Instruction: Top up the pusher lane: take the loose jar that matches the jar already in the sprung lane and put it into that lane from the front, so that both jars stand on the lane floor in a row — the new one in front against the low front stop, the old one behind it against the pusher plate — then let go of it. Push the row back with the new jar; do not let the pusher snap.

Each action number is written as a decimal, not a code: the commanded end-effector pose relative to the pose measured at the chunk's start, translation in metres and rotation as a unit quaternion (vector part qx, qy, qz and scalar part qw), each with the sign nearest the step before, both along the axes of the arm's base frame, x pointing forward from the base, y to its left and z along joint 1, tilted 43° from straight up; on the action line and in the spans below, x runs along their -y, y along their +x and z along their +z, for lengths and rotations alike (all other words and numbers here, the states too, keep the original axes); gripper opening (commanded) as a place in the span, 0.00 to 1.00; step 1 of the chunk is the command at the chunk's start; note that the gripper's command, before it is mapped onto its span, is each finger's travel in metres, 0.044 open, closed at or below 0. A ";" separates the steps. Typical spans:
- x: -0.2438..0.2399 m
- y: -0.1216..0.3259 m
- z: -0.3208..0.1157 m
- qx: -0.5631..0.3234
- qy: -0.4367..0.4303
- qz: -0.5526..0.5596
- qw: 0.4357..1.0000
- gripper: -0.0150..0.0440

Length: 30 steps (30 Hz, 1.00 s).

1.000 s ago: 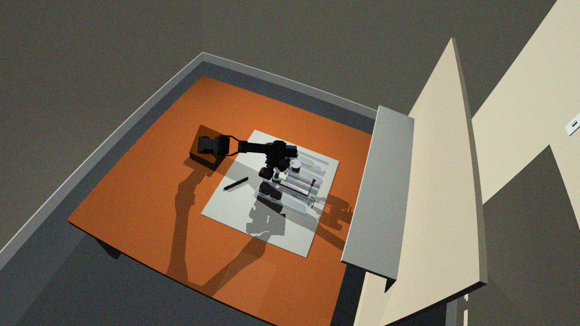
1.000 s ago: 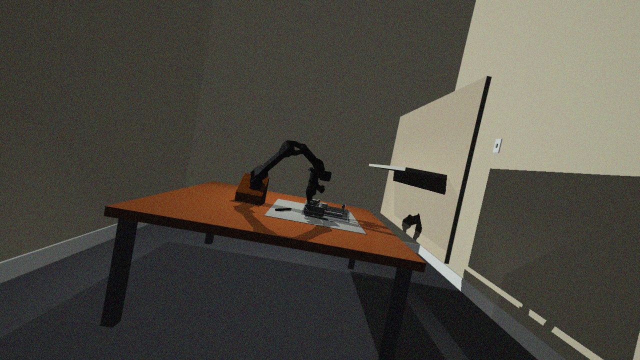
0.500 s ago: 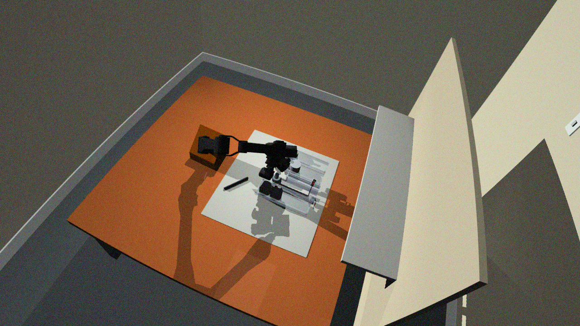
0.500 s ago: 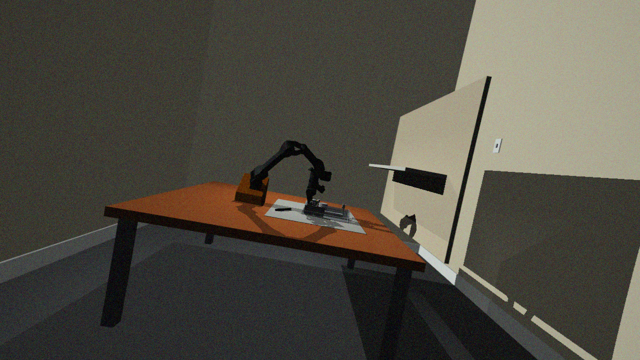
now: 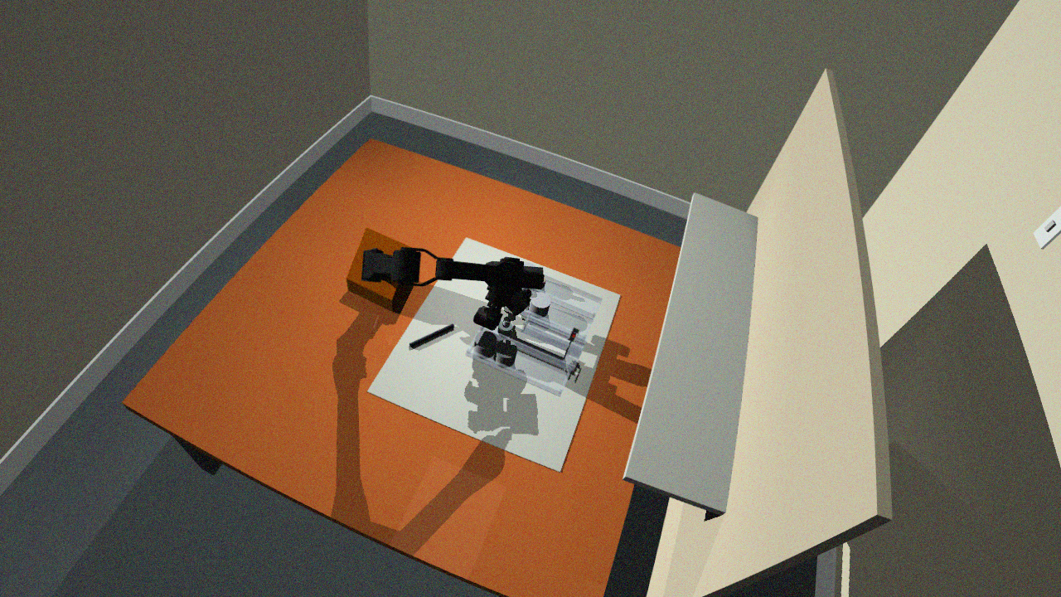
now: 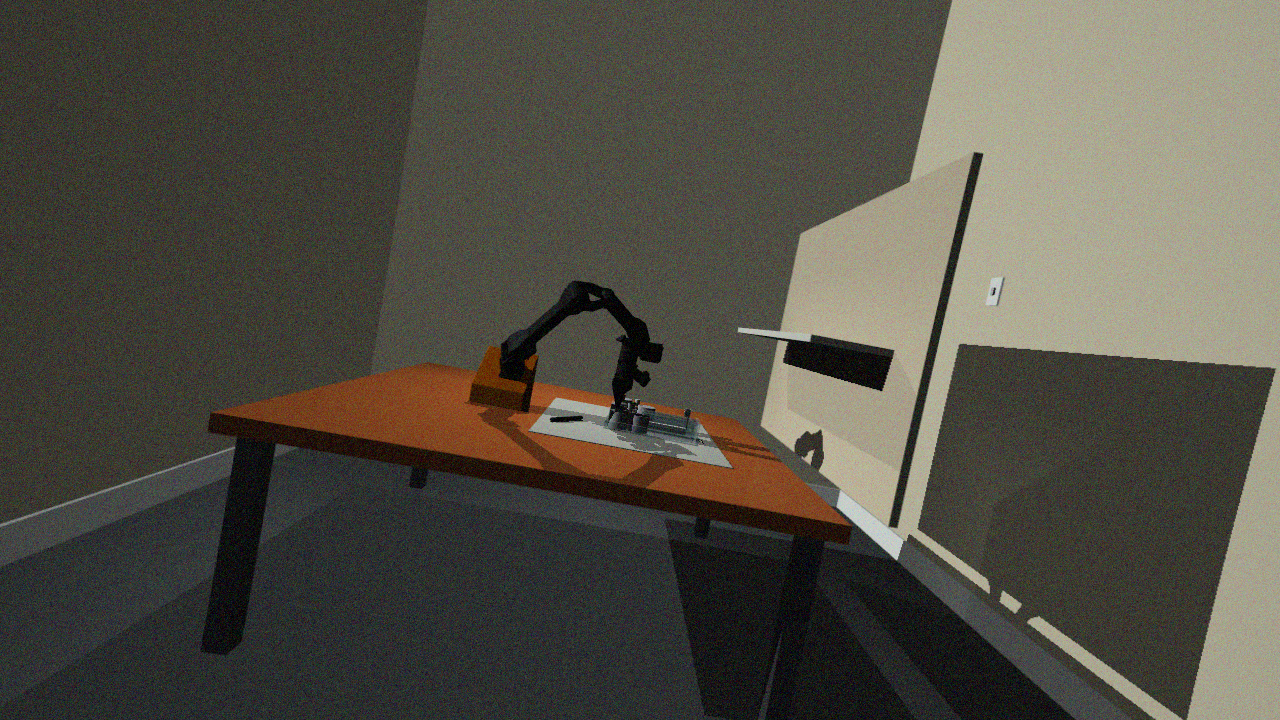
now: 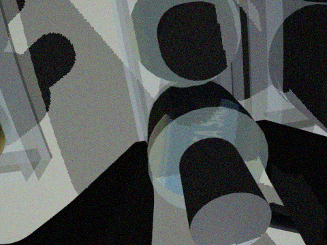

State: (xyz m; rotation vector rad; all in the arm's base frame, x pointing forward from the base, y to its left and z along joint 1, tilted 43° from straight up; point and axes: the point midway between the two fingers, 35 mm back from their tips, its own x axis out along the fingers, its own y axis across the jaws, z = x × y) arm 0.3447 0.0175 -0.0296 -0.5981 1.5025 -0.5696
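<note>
Our black gripper stands partway open, closed firmly on a bluish, see-through round jar with a narrow black knob and flat grey top. The fingers sit on either side of its wide body, with the knob rising between them. We judge it stiff and fairly light, smooth enough to slip or turn if pushed off-centre; its wall may be brittle. The best hold is low and level around the wide body, leaving the knob alone.

Just beyond it, along the clear lane wall, is a similar round jar with a dark centre. We take this to be the old jar; the two look close, but we cannot tell whether they touch, or whether ours has reached the lane floor. We should press back slowly, keep it upright past the front stop, and release only once seated, lest the sprung row snap forward.

Farther out, two dark round jars stand side by side, and a black bar lies apart on the pale mat.
</note>
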 end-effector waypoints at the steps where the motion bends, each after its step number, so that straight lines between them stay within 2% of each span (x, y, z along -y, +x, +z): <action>1: 0.000 0.007 0.002 0.013 -0.002 0.002 1.000 0.25; 30: 0.000 0.010 0.002 0.013 -0.002 0.002 1.000 0.25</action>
